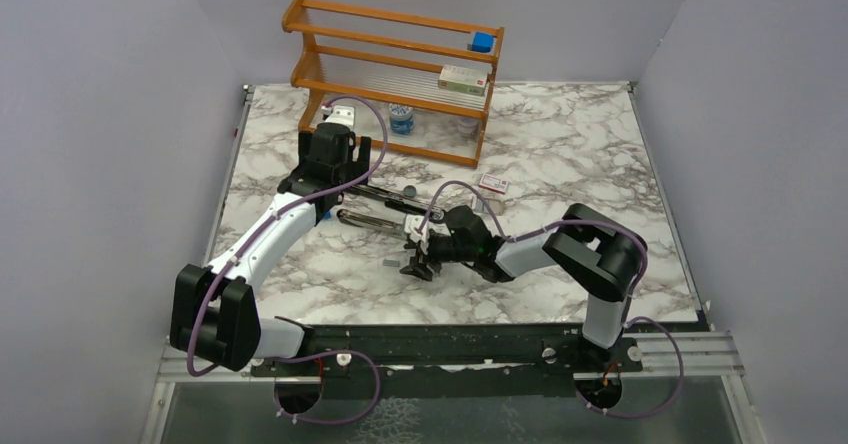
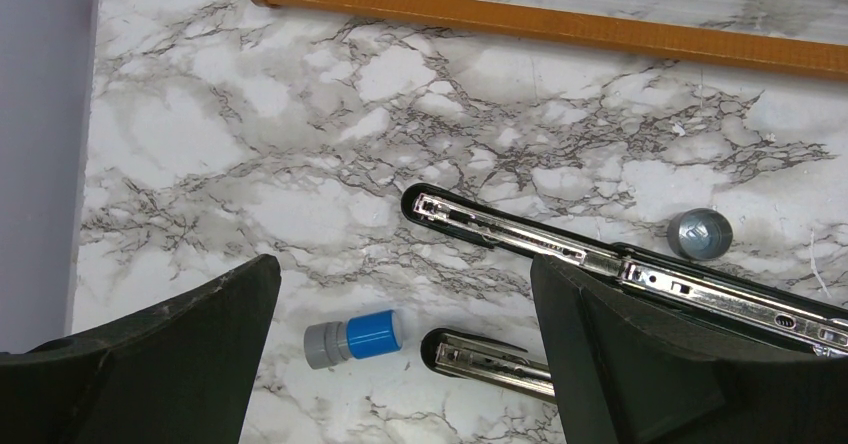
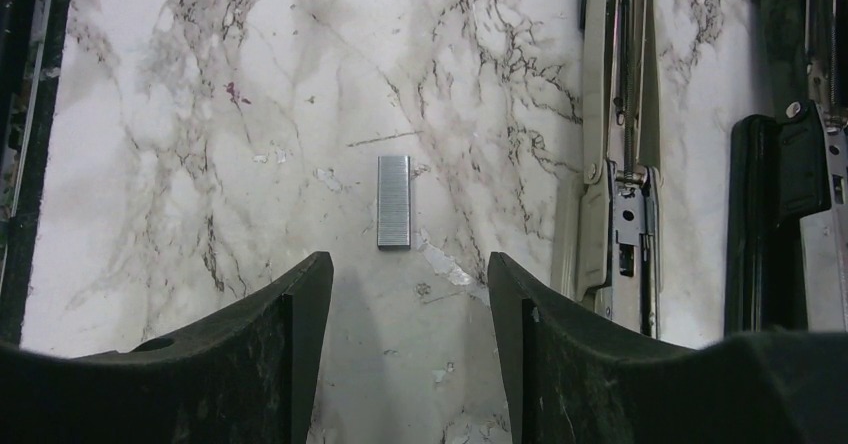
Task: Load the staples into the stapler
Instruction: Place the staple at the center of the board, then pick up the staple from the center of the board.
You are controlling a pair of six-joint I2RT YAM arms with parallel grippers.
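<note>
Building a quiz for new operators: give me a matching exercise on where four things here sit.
1 silvery metal staple strip
2 small blue cube
3 red-and-white cardboard box
4 slim black stapler

A top shelf of orange wooden rack
B marble near rack's right foot
C marble, ahead of right gripper
D hinged open beside round grey cap

Pairs: 1-C, 2-A, 3-B, 4-D

A wooden rack (image 1: 390,16) bearing a blue cube (image 1: 483,42) and a box (image 1: 462,80) stands on the marble table (image 1: 570,154).

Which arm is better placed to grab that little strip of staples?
The right gripper: it is open, and the staples lie in line with the gap between its jaws. The left gripper hovers open over the stapler.
</note>
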